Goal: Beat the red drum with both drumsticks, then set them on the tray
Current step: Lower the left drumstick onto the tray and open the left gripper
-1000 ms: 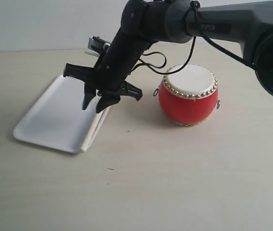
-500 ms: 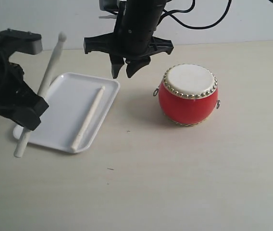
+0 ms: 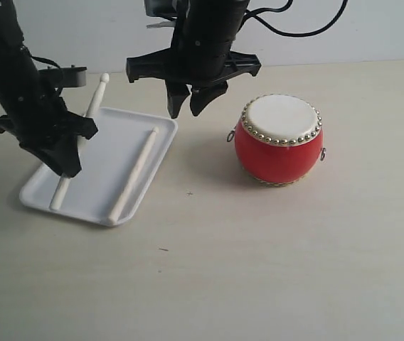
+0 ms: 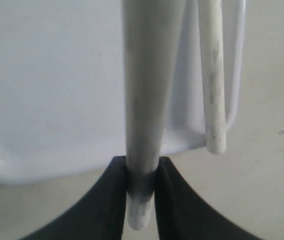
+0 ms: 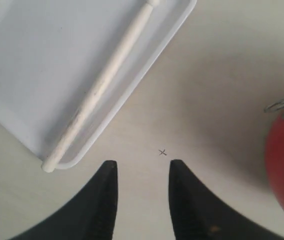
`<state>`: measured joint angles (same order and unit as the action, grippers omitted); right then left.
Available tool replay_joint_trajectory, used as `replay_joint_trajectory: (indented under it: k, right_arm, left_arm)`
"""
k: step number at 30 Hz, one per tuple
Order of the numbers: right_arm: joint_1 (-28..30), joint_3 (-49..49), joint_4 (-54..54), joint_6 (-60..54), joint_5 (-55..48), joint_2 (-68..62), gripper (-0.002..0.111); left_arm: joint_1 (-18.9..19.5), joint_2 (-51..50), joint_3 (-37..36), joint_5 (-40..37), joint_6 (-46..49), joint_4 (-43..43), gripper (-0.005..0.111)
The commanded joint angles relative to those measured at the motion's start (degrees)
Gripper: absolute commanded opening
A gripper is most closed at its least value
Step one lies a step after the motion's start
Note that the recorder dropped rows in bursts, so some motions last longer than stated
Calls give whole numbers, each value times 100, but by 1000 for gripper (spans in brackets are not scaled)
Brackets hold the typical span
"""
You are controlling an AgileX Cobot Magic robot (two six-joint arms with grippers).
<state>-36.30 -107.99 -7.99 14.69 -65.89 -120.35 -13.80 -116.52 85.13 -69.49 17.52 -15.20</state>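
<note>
Exterior view first, Ana says: why is the left hand point(image 4: 141, 172) so low over the tray point(image 3: 109, 149)?

Bo answers: It is clamped on one drumstick point(image 3: 94, 103), near the thick end. It holds the stick along the tray's long side, the side away from the red drum point(image 3: 277, 153). I judge it means to lay this stick parallel to the other drumstick point(image 3: 133, 170). That one lies in the tray, close to the rim on the drum side, with its thick end poking out over the near rim. Whether the held stick touches the tray floor, I cannot tell.

Ana: And the right hand point(image 3: 188, 108)?

Bo: It hangs above the desk point(image 3: 259, 270), just off the tray's far corner on the drum side. Its fingers are apart, and the right wrist view shows only bare desk between them. So I think its own stick is the one in the tray.

Ana: Where is the drum?

Bo: It stands upright on the desk to the right of the tray, apart from it, skin side up. Nothing touches it.

Ana: What needs care now?

Bo: The held stick is tilted, and its round tip reaches past the tray's far rim. If it is let go like this, it may catch the rim and roll out. It is better to bring it level first.
</note>
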Motion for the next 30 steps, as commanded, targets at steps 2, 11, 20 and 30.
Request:
replay_joint_trajectory:
  k: [2, 11, 20, 30]
  right_arm:
    - [-2, -22, -79, -250, 18, 60, 34]
    - [-2, -22, -79, -300, 111, 60, 34]
    - [-2, -22, -79, -304, 156, 50, 34]
    - [-2, -22, -91, -304, 179, 50, 34]
  left_arm:
    - [29, -364, 573, -47, -134, 300, 0]
    - [72, -705, 633, -47, -134, 300, 0]
    - [72, -701, 633, -47, -215, 411, 0]
    - [72, -701, 633, -47, -215, 423, 12]
